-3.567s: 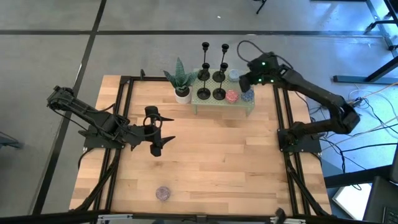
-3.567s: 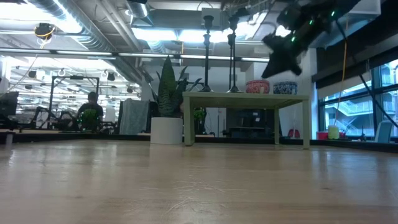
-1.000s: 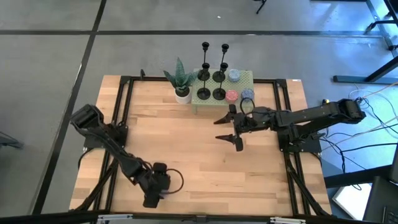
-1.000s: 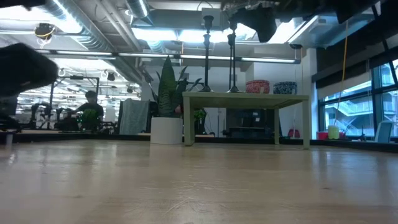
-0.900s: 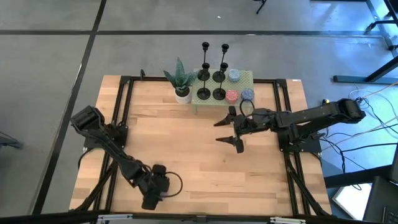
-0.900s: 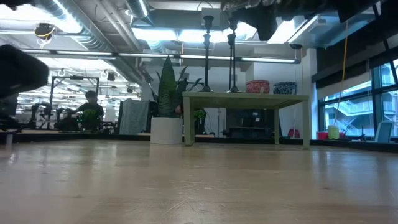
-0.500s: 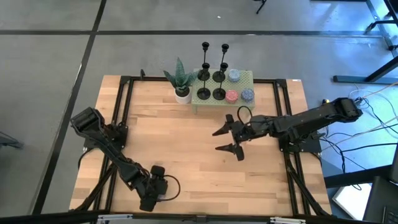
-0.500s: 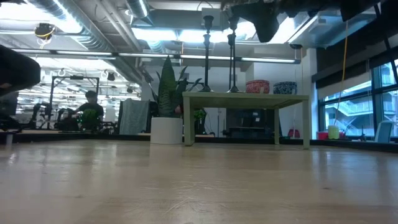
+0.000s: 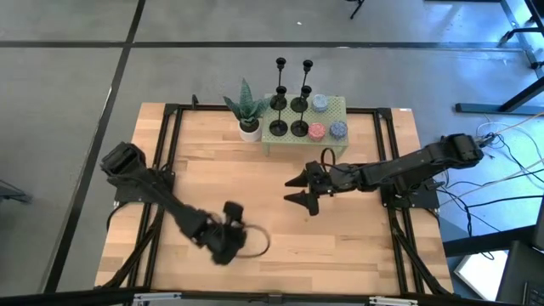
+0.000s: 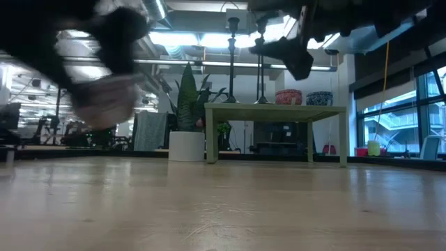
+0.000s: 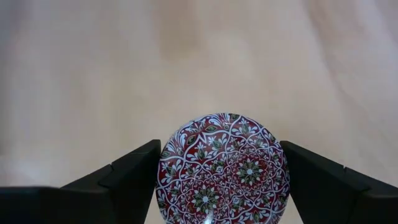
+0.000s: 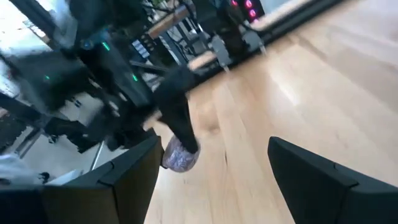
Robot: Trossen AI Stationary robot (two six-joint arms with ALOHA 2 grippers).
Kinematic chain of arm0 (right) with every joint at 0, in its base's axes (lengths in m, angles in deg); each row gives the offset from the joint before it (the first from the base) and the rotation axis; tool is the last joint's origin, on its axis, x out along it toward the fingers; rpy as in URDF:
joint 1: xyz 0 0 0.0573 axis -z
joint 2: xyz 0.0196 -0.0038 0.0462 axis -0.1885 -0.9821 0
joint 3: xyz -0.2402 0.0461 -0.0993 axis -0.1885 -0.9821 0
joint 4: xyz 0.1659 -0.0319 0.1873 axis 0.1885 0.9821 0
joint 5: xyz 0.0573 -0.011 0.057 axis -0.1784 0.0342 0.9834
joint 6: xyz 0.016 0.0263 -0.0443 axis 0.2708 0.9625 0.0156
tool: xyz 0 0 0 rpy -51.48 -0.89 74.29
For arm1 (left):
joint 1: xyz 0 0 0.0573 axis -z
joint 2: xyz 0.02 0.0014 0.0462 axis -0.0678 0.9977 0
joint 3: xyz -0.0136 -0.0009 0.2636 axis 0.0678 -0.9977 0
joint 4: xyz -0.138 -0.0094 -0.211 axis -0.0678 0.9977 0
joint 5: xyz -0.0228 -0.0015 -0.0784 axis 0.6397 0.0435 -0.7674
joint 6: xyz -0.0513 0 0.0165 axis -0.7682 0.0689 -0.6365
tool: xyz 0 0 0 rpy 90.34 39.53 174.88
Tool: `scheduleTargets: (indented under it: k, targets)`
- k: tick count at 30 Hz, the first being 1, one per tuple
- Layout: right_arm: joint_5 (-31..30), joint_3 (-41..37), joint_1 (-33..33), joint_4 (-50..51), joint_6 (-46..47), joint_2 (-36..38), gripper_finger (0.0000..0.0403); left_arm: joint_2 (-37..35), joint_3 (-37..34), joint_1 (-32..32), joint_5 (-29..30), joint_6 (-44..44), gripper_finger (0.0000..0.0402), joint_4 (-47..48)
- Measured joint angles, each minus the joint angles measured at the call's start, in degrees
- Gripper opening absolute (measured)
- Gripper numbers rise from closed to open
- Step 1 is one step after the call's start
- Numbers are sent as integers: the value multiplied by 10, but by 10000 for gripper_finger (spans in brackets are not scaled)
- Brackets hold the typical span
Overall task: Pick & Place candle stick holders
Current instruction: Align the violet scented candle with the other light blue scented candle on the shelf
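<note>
Several black candle stick holders (image 9: 289, 106) stand on their round bases on a small green table (image 9: 342, 109) at the far edge; two stems (image 10: 245, 63) show in the low view. My left gripper (image 9: 228, 244) hangs over the near left of the tabletop, shut on a round disc with a red-and-white pattern (image 11: 222, 168). My right gripper (image 9: 299, 189) hovers open above the middle of the table, in front of the green table, with nothing between its fingers (image 12: 211, 162). My left gripper pinches the patterned disc between its two fingers, one on each side of its rim (image 11: 163, 177). The fingers point down from above, and the patterned face is turned up toward the wrist. The disc (image 10: 104, 111) hangs clear of the tabletop.
A spiky green plant in a white pot (image 9: 246, 115) stands left of the green table. Three round patterned tins (image 9: 327, 123) share the green table's right part. Black frame rails (image 9: 166, 170) run along both sides. Bare wood lies between the two grippers.
My left gripper has gone down and toward the table's near side, and the patterned disc has come up off the wood in its grip. My right gripper has moved far toward the table's left and near edge, and opened.
</note>
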Motion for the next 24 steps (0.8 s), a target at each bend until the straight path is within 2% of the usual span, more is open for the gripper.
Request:
scheduleTargets:
  k: [6, 11, 17, 24]
  targets:
    - [0, 0, 0, 5, 49, -37, 299, 0, 48, -89, 38, 47, 304, -17]
    - [0, 0, -2, -3, 84, -59, 299, 0, 61, -139, 43, 69, 304, -44]
    - [0, 0, -4, -29, 154, -73, 299, 0, 60, -162, 63, 114, 304, -120]
    - [-13, 0, -3, -32, 154, -81, 299, 0, 60, -168, 98, 142, 304, -186]
